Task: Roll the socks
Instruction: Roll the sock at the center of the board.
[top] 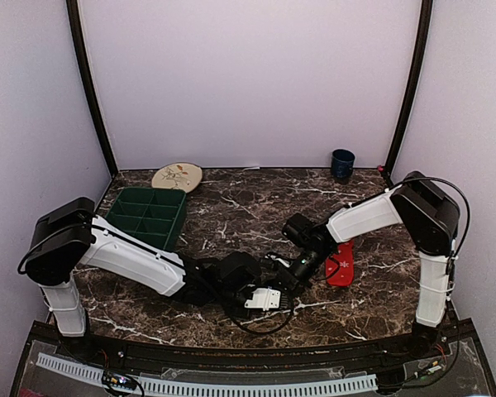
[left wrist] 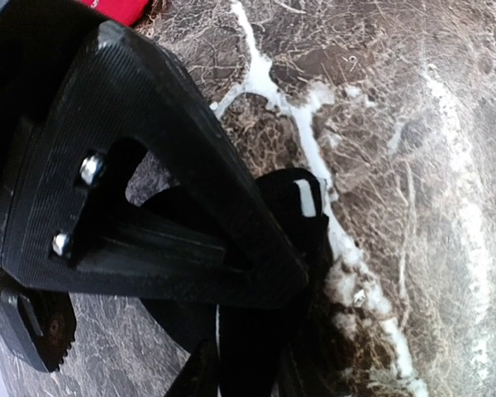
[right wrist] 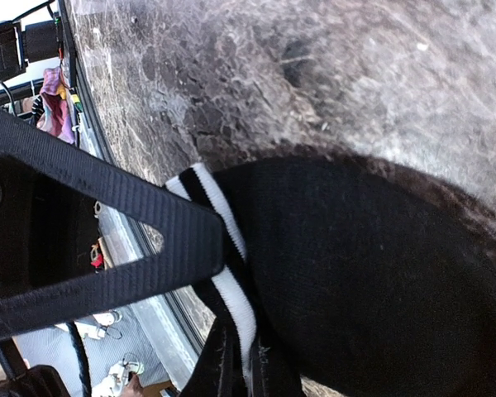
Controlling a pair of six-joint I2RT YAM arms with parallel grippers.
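The dark marble-patterned table (top: 231, 207) is carrying a green compartment tray (top: 180, 217), a round decorated plate (top: 177, 176) and a blue cup (top: 342, 164). A red sock (top: 343, 265) and a black striped-cuff sock (right wrist: 372, 273) are lying near centre.

Top view looks down over the whole desk (top: 248, 207); both wrist views press close on the black sock (right wrist: 372, 273).
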